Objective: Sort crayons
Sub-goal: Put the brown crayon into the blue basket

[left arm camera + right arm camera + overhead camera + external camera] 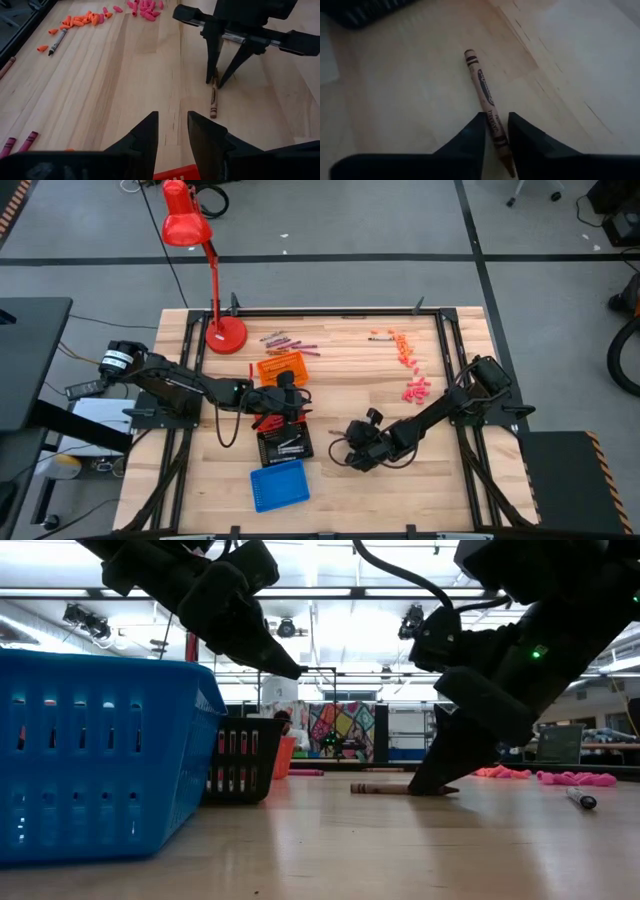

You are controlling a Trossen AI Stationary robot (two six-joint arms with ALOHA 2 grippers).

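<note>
A brown crayon point(481, 82) lies flat on the wooden table, right of the black tray point(285, 443). My right gripper point(496, 122) is down on the table with its fingers closing around the crayon's near end; the low view shows its fingertips point(440, 783) at the table surface. My left gripper point(172, 122) hangs open and empty above the red tray point(268, 420), pointing toward the right gripper. More maroon crayons point(288, 340) lie at the far side beside the orange tray point(282, 368). My right gripper is closing on the brown crayon near one end point(492, 117) between its two fingers. The fingers point(214, 75) slant down from the table's right and lie across the crayon. The crayon lies flat on the table, its other end point(360, 788) pointing away from the fingers.
A blue tray point(278, 484) stands near the front edge. Orange bits point(402, 348) and pink bits point(416, 388) are scattered at the far right, with a dark crayon point(56, 41) among them. A red desk lamp point(226, 332) stands at the far left.
</note>
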